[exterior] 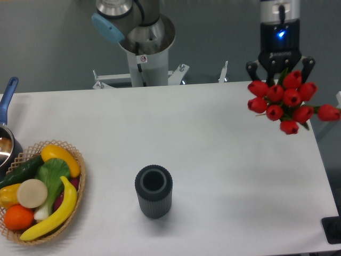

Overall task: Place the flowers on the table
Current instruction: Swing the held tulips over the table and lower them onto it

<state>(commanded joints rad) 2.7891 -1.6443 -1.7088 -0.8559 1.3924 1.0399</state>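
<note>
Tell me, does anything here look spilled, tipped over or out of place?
Nothing looks spilled or damaged. The dark ribbed cup stands upright, the woven basket holds its produce, and the bunch of red tulips hangs from the gripper above the white table.

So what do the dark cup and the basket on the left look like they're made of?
The dark cup looks like matte plastic or rubber: dull charcoal wall with fine vertical ribs and no shine, though the material is uncertain. The basket looks like woven wicker or rattan: tan, with an open lattice rim.
</note>
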